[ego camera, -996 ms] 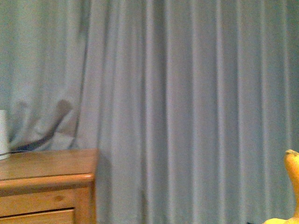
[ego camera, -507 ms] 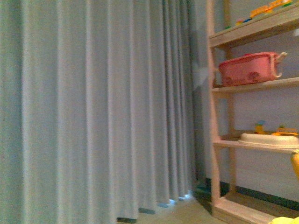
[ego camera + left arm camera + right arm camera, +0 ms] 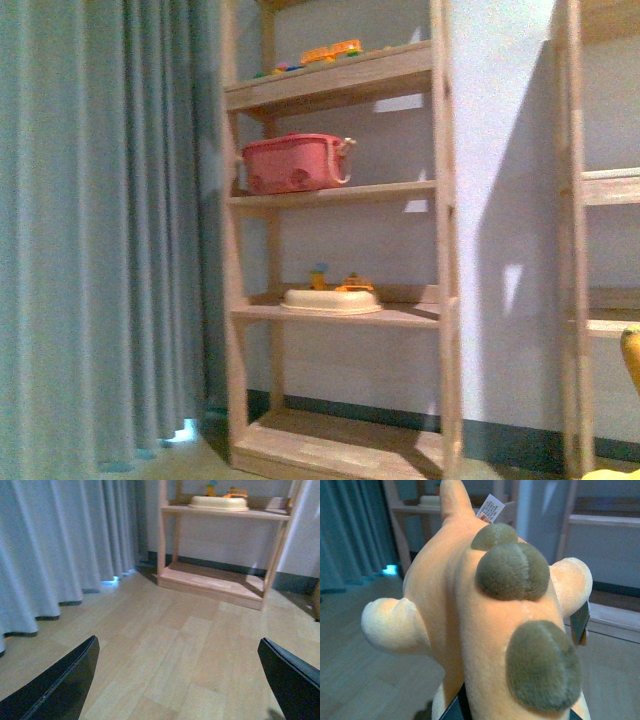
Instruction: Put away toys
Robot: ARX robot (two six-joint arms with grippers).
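At centre of the right wrist view, the plush toy (image 3: 470,605) is pinched in the right tool (image 3: 516,714). The left tool (image 3: 177,642) is spread and empty. Placement on the shelf (image 3: 400,316) is not yet done.

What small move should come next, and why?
Probably roll closer to the wooden shelf: the right hand holds the plush toy, but the shelf stands across open floor, likely beyond reach. The left hand is open and empty.
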